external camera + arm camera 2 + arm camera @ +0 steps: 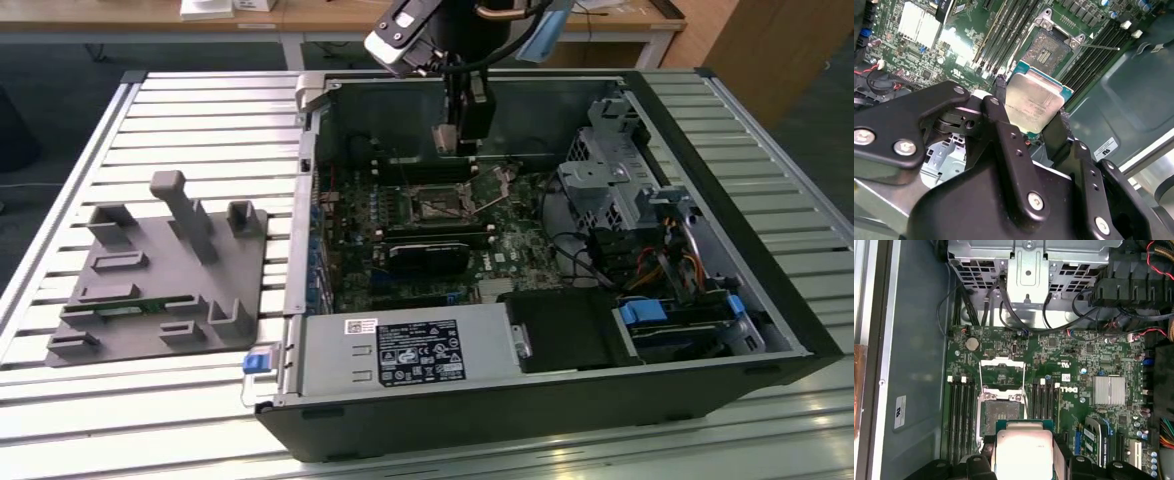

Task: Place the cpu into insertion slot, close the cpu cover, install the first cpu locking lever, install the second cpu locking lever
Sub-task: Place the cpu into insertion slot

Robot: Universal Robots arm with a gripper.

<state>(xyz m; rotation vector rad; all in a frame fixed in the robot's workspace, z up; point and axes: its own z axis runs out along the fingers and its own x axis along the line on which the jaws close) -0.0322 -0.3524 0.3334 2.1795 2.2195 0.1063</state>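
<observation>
My gripper [1031,107] is shut on the cpu [1035,100], a flat square chip with a dull metallic top, with a black finger [999,107] pressing on each of two opposite edges. In the first wrist view the cpu [1023,447] hangs in the air just short of the insertion slot [1001,414], whose dark centre lies bare. The cpu cover [1002,361] stands flipped open beyond the slot. Two thin locking levers [1025,390] stick out loose beside it. In the exterior view the gripper [461,148] hovers inside the case, above and just behind the insertion slot [438,205].
The open computer case [747,290] lies on a slatted metal table [200,110]. Memory slots [961,410] flank the socket, and a silver heatsink [1109,390], a drive cage [607,175] and loose cables [654,265] crowd the board. A grey fixture [160,270] sits at the exterior view's left.
</observation>
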